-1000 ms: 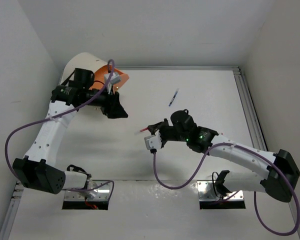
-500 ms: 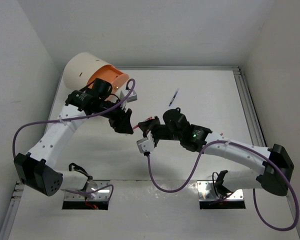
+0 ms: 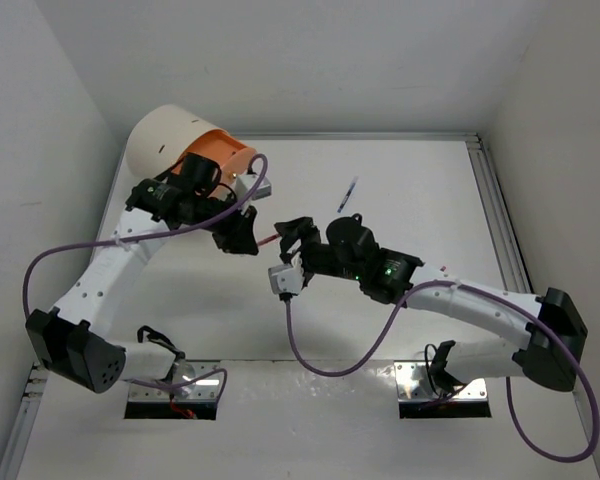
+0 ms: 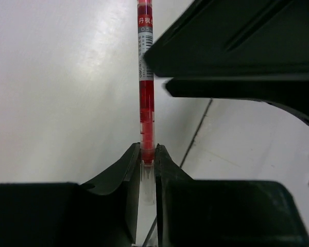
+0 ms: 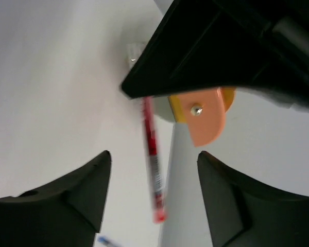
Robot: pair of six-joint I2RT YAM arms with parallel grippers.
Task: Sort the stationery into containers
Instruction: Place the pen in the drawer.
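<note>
Red pen (image 4: pixel 146 103) has passed to our left end effector (image 4: pixel 147 154), clenched beside the bucket (image 3: pixel 165 135) for dropping; right end effector (image 5: pixel 153 159) apparently released.

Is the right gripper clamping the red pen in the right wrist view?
No: the right gripper has its fingers wide apart, the red pen untouched between them.

Bright even overhead light, soft shadows, glare on table (image 4: pixel 56 82), red pen (image 5: pixel 152 164) motion-blurred in right wrist view

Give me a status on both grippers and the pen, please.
Left gripper shut on red pen. Right gripper open, not touching it. Blue pen apart on table.
</note>
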